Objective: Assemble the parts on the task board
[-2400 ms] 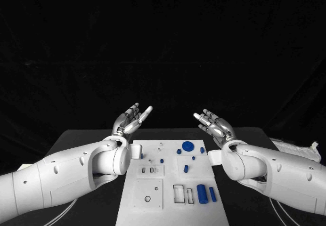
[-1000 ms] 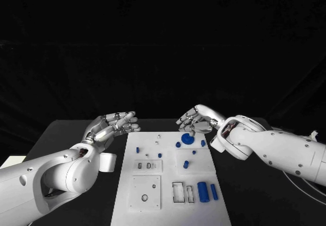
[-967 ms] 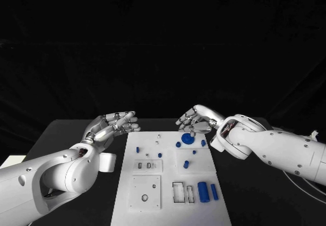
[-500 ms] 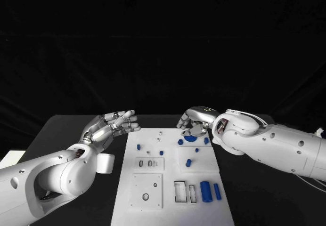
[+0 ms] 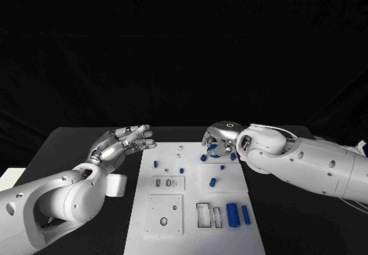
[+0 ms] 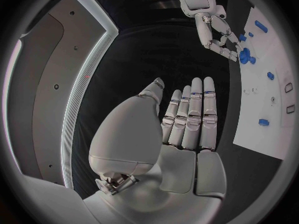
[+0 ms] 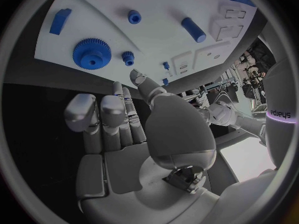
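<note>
Right hand (image 5: 217, 142) hovers above blue gear (image 7: 91, 54) at far end of task board (image 5: 173, 220), fingers apart, empty, likely poised for pickup. Gear lies flat, axis upright, just beneath fingertips. Left hand (image 5: 121, 143) off board's side above desk (image 5: 73, 146), fingers spread, holding nothing, apparently waiting.

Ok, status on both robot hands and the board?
Left robot hand open, beside task board. Right robot hand partly closed above large blue gear. Nothing held. Nothing obstructing.
</note>
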`<state>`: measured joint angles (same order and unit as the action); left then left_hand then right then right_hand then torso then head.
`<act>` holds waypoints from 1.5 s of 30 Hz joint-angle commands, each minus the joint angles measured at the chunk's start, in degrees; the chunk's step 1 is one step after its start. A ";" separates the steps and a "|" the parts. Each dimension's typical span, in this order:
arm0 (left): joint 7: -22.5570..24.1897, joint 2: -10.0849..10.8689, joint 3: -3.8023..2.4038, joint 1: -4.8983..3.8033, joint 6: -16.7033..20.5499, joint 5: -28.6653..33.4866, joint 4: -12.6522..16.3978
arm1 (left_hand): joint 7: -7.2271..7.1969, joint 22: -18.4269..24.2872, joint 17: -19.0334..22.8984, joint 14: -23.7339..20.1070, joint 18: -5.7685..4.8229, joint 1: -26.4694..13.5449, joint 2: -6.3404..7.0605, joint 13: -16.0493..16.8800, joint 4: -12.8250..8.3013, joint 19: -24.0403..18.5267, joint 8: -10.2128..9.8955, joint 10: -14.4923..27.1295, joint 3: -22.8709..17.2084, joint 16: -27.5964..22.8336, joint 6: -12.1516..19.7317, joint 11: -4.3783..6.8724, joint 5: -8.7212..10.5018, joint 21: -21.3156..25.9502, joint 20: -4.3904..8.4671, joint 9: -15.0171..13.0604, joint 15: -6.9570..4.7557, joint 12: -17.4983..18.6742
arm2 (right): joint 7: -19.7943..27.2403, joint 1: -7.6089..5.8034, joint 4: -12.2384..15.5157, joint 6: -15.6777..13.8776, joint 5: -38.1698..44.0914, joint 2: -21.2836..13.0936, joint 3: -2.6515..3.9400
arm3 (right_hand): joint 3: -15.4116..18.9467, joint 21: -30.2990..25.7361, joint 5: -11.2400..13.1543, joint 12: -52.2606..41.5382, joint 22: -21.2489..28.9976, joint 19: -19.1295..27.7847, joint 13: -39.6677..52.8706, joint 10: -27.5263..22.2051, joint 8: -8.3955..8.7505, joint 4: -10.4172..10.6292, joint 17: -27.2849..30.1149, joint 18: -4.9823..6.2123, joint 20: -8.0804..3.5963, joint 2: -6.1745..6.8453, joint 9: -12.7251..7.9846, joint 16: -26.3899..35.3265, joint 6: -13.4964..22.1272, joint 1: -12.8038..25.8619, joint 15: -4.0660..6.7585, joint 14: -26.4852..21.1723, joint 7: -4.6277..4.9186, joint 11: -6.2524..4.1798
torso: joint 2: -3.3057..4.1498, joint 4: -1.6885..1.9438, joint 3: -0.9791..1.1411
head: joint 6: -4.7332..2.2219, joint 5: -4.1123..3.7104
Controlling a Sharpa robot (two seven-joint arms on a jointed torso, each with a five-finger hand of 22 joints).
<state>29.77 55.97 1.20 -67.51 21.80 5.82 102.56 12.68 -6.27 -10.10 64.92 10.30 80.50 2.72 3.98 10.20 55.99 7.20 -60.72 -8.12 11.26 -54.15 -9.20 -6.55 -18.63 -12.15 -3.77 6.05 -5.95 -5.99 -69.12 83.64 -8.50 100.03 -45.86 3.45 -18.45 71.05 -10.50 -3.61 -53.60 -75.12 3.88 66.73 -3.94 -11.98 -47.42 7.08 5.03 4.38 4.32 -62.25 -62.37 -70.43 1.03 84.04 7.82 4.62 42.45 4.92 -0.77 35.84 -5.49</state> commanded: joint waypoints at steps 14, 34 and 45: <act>0.12 0.05 -0.06 -0.09 -1.37 0.17 0.26 | 0.47 0.12 -0.07 0.02 0.17 -0.54 -0.19 -0.09 -0.03 0.14 -0.42 -0.02 0.32 -0.42 -0.05 -0.41 0.37 0.25 -0.29 0.05 0.34 0.25 | 0.10 0.62 -1.14 3.77 2.64 1.45 -0.02 | -0.49 1.47 0.19 -0.03 -1.54 -0.48 -0.07 -0.26 0.27 0.77 -1.80 -0.70 0.32 0.10 0.09 -1.88 0.34 -0.76 -0.58 1.25 0.09 0.01 | 1.36 0.60 -0.15 | -0.23 -0.36; -0.10 0.21 -0.07 -0.09 -1.29 0.17 0.08 | 0.51 0.23 -0.11 -0.01 0.17 -0.53 -0.33 -0.09 -0.09 0.14 -0.56 0.03 0.36 -0.61 -0.03 -0.46 0.35 0.38 -0.33 0.04 0.38 0.44 | 0.23 0.99 -1.02 5.69 4.26 1.58 -0.04 | -2.39 3.25 -0.49 -0.18 -3.69 -0.58 -0.07 1.04 -0.04 1.82 -3.94 -0.93 0.38 -0.52 0.38 -4.08 -0.86 -1.35 -0.51 1.18 0.04 -0.16 | 2.20 0.89 -0.28 | -0.32 -0.47; -0.23 0.21 -0.07 -0.09 -1.29 0.17 -0.06 | 0.52 0.28 -0.13 0.00 0.18 -0.49 -0.48 -0.08 -0.12 0.15 -0.62 0.03 0.33 -0.69 -0.04 -0.46 0.33 0.43 -0.35 0.04 0.39 0.52 | 0.09 0.99 -0.75 5.32 5.33 1.53 -0.04 | -5.79 4.69 0.62 -0.13 -5.43 -0.70 -0.06 2.81 -0.21 2.68 -5.27 -1.13 0.15 -1.02 0.81 -5.62 -2.66 -2.16 -0.21 1.06 -0.29 -0.57 | 2.46 1.00 -0.30 | -0.45 -0.48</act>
<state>29.37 56.21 1.18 -67.52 21.64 5.92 102.47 12.68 -6.03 -10.18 64.92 10.29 80.28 2.49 3.94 10.20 55.99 6.93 -60.72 -8.13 10.77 -54.15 -9.20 -6.57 -18.40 -12.16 -3.79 6.04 -5.65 -5.99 -68.24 82.83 -3.98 103.75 -44.34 3.47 -24.03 75.44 -9.94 -3.58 -58.97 -75.56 3.74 69.23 -3.94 -9.31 -52.66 7.08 5.41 3.53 5.01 -67.57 -64.80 -71.73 0.82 83.81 7.47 4.00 44.80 5.88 -1.07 35.36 -5.92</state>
